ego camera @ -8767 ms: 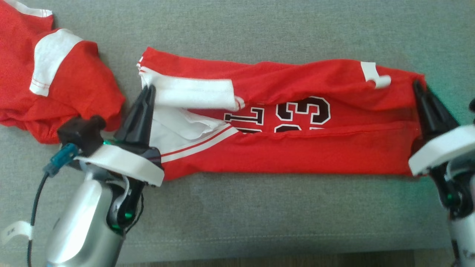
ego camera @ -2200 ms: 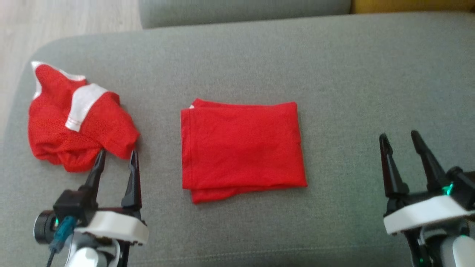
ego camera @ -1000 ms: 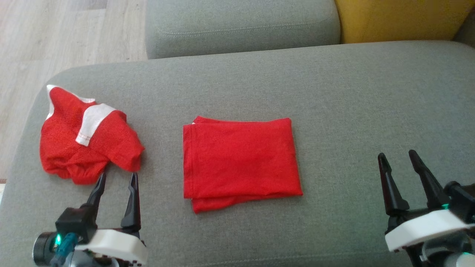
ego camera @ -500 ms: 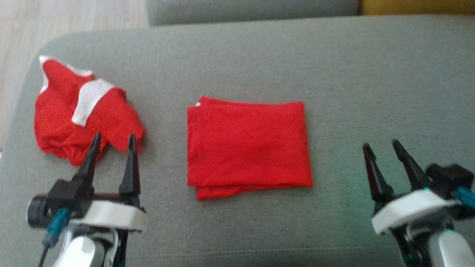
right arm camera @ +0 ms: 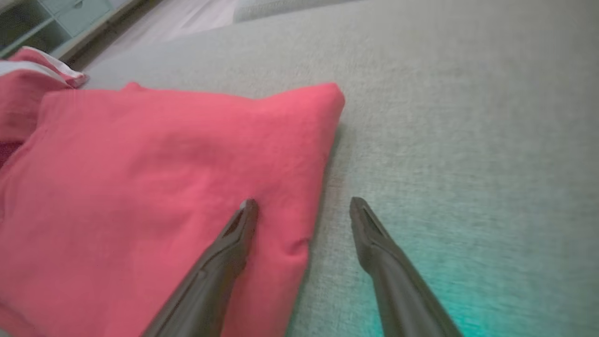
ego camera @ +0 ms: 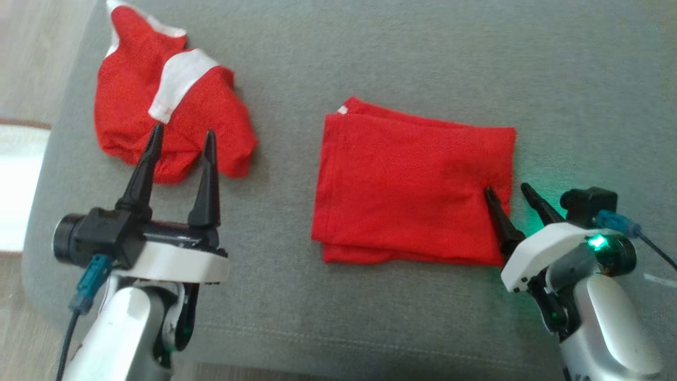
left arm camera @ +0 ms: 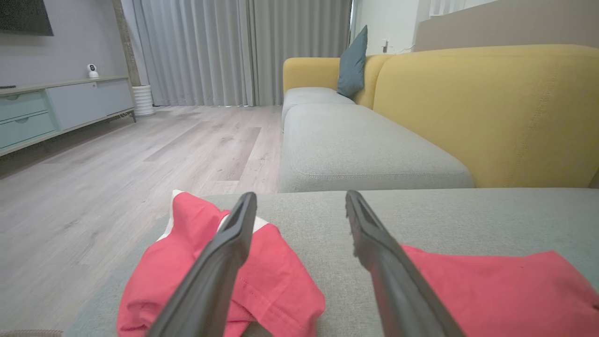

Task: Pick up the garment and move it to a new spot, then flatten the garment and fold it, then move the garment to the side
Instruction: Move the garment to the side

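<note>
The garment (ego camera: 407, 185) is a plain red rectangle, folded flat on the grey sofa seat (ego camera: 381, 47). My right gripper (ego camera: 506, 188) is open and straddles its right edge near the front corner. In the right wrist view the garment (right arm camera: 154, 164) has one finger (right arm camera: 234, 243) over the cloth, while the other is over bare cushion; my right gripper (right arm camera: 304, 202) holds nothing. My left gripper (ego camera: 183, 131) is open and empty, raised in front of a crumpled red and white garment (ego camera: 174, 106). The left wrist view shows my left gripper (left arm camera: 300, 196), that crumpled garment (left arm camera: 281, 276) and the folded garment (left arm camera: 496, 290).
The seat's front edge (ego camera: 317, 344) runs just below both wrists, and its left end drops to wooden floor (left arm camera: 140, 154). Behind are another grey seat (left arm camera: 355, 150) and a yellow backrest (left arm camera: 491, 107). Bare cushion lies right of the folded garment.
The camera has tilted down and shifted. My right gripper has moved left from the bare cushion onto the folded garment's right edge. My left gripper now overlaps the crumpled garment. Both stay open.
</note>
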### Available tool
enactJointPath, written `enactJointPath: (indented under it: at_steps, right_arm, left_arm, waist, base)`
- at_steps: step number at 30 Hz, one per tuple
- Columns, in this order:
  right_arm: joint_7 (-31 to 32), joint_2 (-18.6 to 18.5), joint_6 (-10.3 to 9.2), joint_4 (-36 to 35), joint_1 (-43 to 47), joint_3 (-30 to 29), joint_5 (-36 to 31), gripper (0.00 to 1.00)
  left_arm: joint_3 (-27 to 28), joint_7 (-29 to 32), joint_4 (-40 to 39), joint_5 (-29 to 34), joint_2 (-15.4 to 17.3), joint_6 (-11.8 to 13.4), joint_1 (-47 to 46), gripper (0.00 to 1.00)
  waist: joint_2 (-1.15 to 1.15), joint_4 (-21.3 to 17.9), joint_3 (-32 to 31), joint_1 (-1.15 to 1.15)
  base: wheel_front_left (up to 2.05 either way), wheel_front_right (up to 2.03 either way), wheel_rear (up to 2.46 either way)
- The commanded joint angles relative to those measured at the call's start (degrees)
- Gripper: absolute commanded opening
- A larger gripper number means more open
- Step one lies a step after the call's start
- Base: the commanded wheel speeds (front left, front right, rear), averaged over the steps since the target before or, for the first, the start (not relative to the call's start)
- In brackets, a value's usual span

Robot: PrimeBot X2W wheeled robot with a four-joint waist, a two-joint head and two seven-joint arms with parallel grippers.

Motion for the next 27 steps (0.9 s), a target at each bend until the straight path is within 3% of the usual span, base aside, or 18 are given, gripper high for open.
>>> enactJointPath:
  at_steps: [1,4,5,7,17,27]
  right_arm:
    - [0.17,-0.05,-0.04,-0.55,-1.87,1.40,0.44,1.00]
    - [0.75,0.17,-0.04,2.64,-3.54,2.00,0.92,1.00]
    - [0.93,0.19,-0.04,3.42,-3.98,2.23,1.18,0.84]
    - [1.12,0.32,-0.04,4.40,-4.61,2.67,1.88,0.00]
    - [-0.66,-1.16,-0.04,1.54,-4.47,5.11,1.16,0.00]
    - [0.56,-2.51,-0.04,-4.16,-3.90,10.00,1.05,0.00]
  left_arm:
    - [2.51,-0.67,-2.17,0.76,0.46,-0.31,-2.76,1.00]
    - [3.38,-0.68,-3.07,1.96,-0.61,-1.17,-3.10,1.00]
    - [3.64,-0.68,-3.23,2.29,-0.95,-1.54,-3.07,1.00]
    - [4.22,-0.69,-3.47,2.98,-1.55,-2.19,-2.90,1.00]
    - [7.28,-0.69,-3.52,5.52,-3.45,-4.50,-1.16,1.00]
    - [7.92,-0.70,-3.91,7.40,-3.91,-7.14,-0.14,1.00]
  waist:
    - [0.00,1.25,1.18,-0.01]
    - [0.00,1.87,1.70,-0.01]
    - [0.00,2.05,1.82,-0.01]
    - [0.00,2.22,1.97,-0.01]
    - [0.00,0.04,1.36,-0.01]
    - [0.00,-10.96,1.17,-0.01]
  base:
    - [0.00,0.00,0.00]
    - [0.00,0.00,0.00]
    - [0.00,0.00,0.00]
    - [0.00,0.00,0.00]
    - [0.00,0.00,0.00]
    - [0.00,0.00,0.00]
